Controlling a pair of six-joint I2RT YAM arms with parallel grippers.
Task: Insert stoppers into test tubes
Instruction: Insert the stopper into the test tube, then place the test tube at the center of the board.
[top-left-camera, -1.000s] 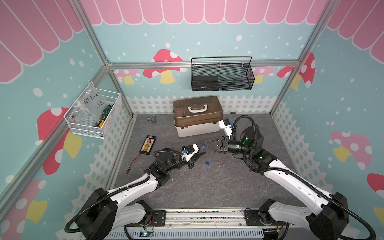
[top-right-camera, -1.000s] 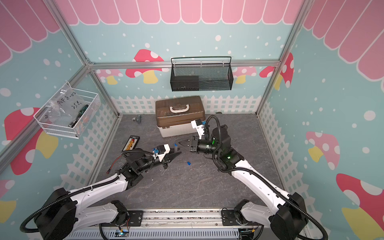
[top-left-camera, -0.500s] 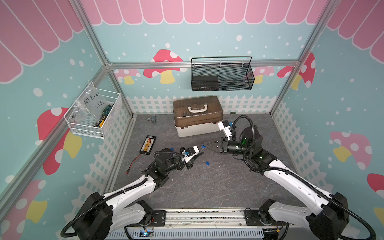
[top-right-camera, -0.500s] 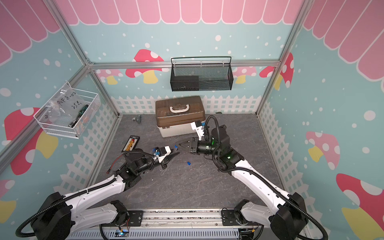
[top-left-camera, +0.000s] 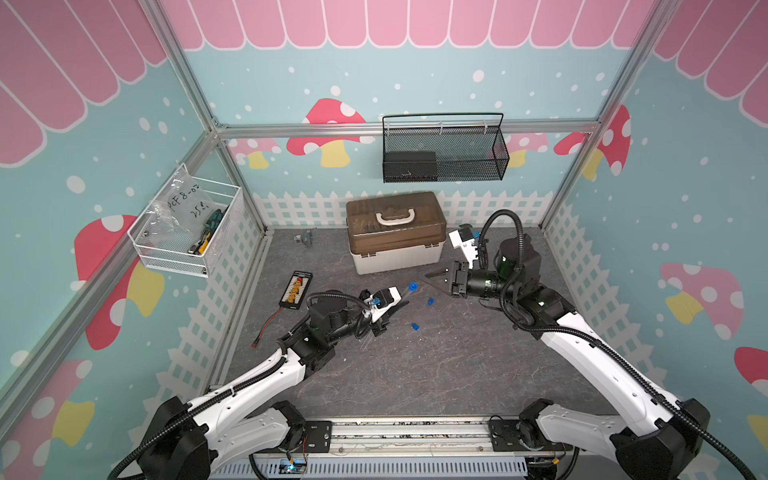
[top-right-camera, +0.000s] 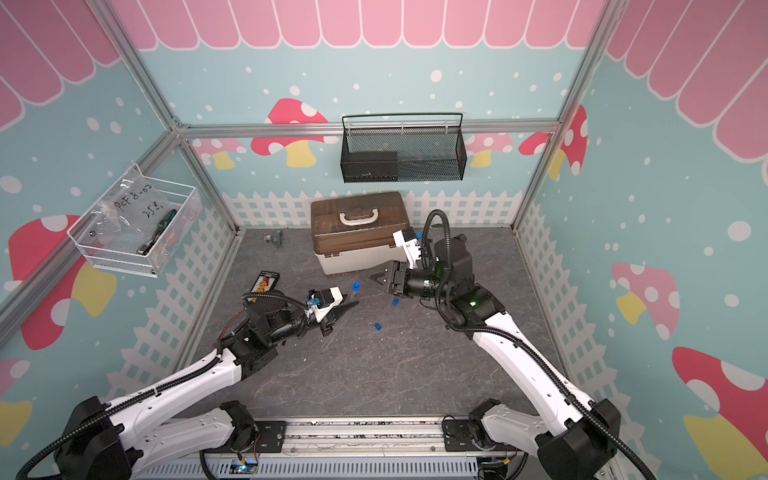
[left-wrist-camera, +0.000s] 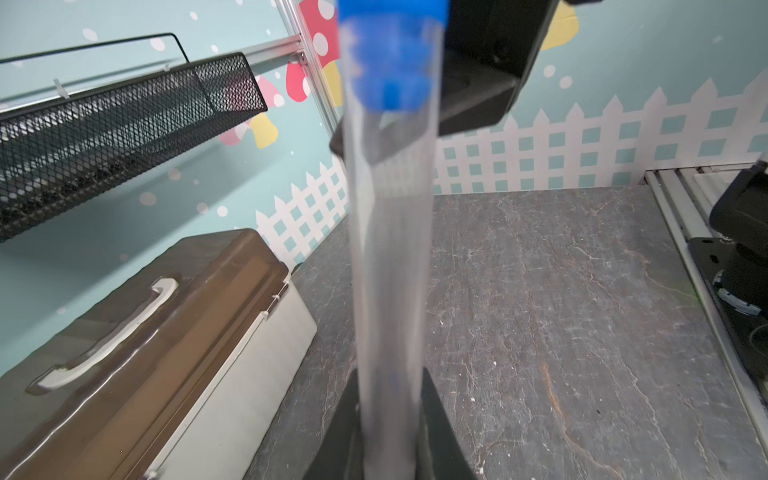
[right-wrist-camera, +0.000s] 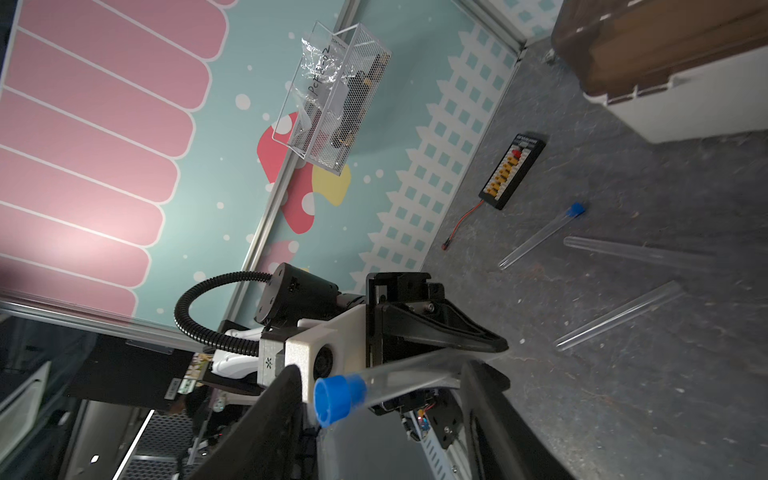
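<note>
My left gripper (top-left-camera: 387, 308) is shut on a clear test tube (left-wrist-camera: 388, 249), held low on its length and tilted up off the floor. A blue stopper (top-left-camera: 412, 286) sits in the tube's raised mouth. My right gripper (right-wrist-camera: 380, 374) is open, its fingers standing apart on either side of that stopper (right-wrist-camera: 338, 397). Two loose stoppers (top-left-camera: 430, 300) (top-left-camera: 414, 327) lie on the floor between the arms. In the right wrist view another tube (right-wrist-camera: 536, 239) with a blue stopper lies on the floor, beside two open tubes (right-wrist-camera: 636, 253) (right-wrist-camera: 619, 316).
A brown-lidded toolbox (top-left-camera: 395, 237) stands behind the grippers. A black board with yellow connectors (top-left-camera: 296, 289) and its red wire lie at the left. A black mesh basket (top-left-camera: 444, 153) hangs on the back wall, a white wire basket (top-left-camera: 187, 232) on the left wall.
My right gripper's jaws have spread apart and let go of the stopper, which stays in the tube's mouth. The left gripper keeps its hold on the tube.
</note>
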